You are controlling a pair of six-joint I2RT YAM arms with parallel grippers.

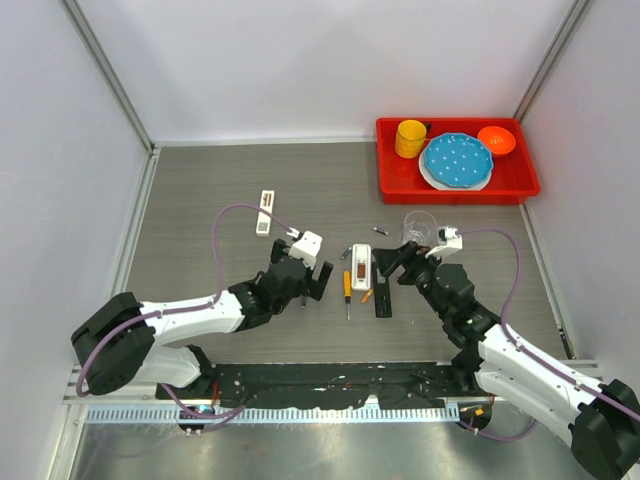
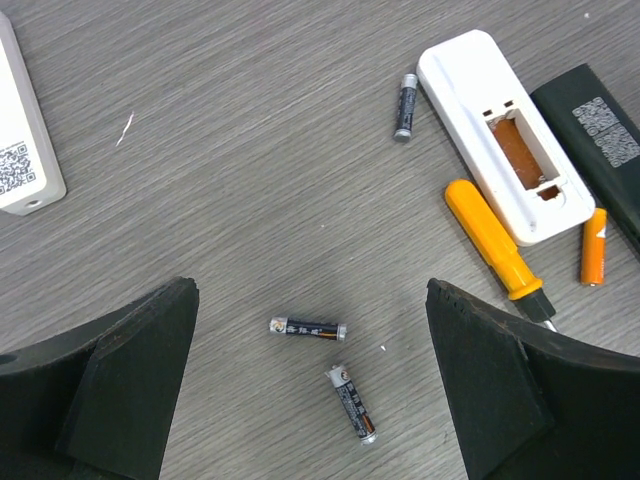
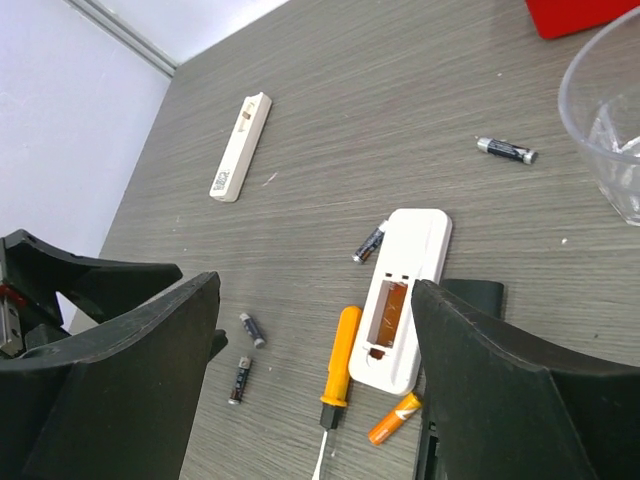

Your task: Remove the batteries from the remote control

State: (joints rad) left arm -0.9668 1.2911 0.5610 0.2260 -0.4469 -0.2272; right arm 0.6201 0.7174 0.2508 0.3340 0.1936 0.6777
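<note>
The white remote [image 1: 361, 266] lies face down at mid-table with its battery bay open [image 2: 517, 155]; the bay looks orange-brown inside and I cannot tell if a cell is in it. An orange battery [image 2: 593, 246] lies by its end. Dark batteries lie loose: one beside the remote [image 2: 405, 105], two [image 2: 308, 328] [image 2: 352, 402] on the table between my left fingers, one near the cup [image 3: 506, 150]. My left gripper [image 2: 310, 335] is open and empty above those two. My right gripper [image 3: 315, 300] is open and empty, hovering over the remote [image 3: 405, 295].
An orange-handled screwdriver [image 1: 347, 290] lies left of the remote and a black remote [image 1: 383, 300] on its right. A second white remote [image 1: 265, 212] lies far left. A clear cup [image 1: 420, 228] stands behind my right gripper. A red tray [image 1: 392, 170] with dishes sits back right.
</note>
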